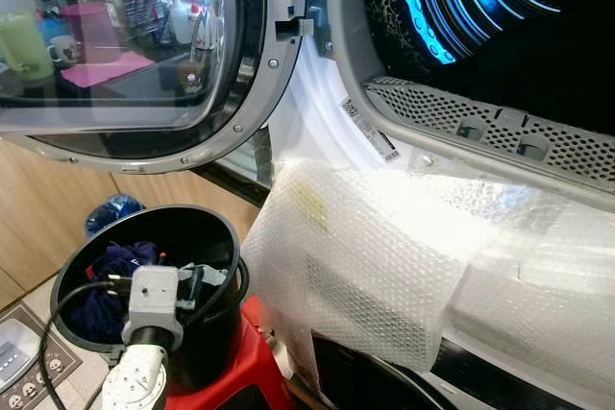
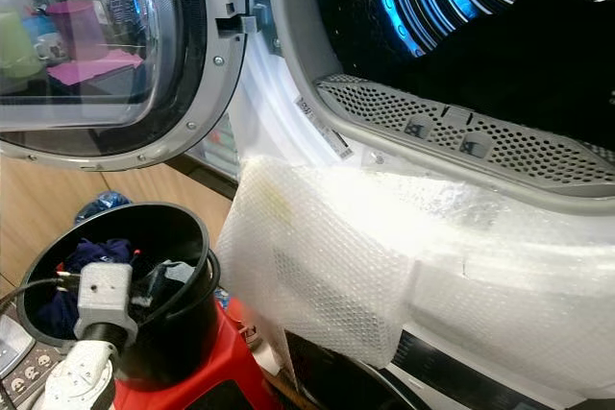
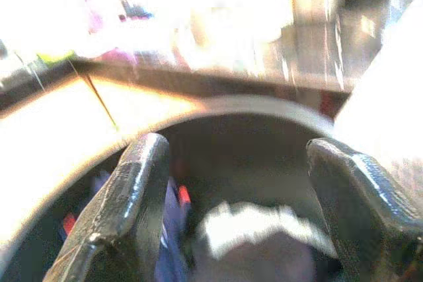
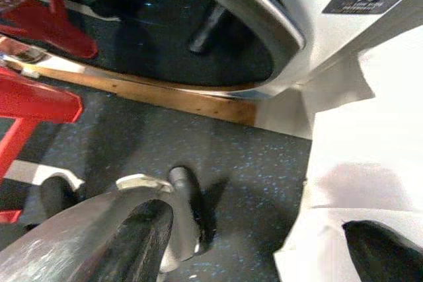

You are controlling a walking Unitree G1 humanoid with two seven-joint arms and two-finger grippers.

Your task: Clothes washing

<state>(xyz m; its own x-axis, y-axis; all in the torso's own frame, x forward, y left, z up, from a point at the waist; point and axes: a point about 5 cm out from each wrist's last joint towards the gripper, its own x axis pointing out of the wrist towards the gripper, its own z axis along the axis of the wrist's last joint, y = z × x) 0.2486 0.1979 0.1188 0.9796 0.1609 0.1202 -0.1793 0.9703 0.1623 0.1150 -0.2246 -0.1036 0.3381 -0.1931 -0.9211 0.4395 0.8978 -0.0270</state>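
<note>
Left gripper (image 3: 231, 209) hangs over the black bucket (image 1: 216, 237) at near left, fingers (image 3: 125, 203) spread wide and holding nothing. Inside the bucket lie dark blue clothes (image 1: 120, 266) and, in the blurred wrist view, what seems a grey-white piece (image 3: 254, 226). The bucket stands on a red stool (image 1: 255, 376). To the right, the washer drum (image 1: 500, 7) is open, its door (image 1: 135, 55) swung left, bubble wrap (image 1: 384, 256) draped over the front. Right gripper (image 4: 264, 242) hangs low over the dark floor (image 4: 244, 156), fingers apart, empty.
</note>
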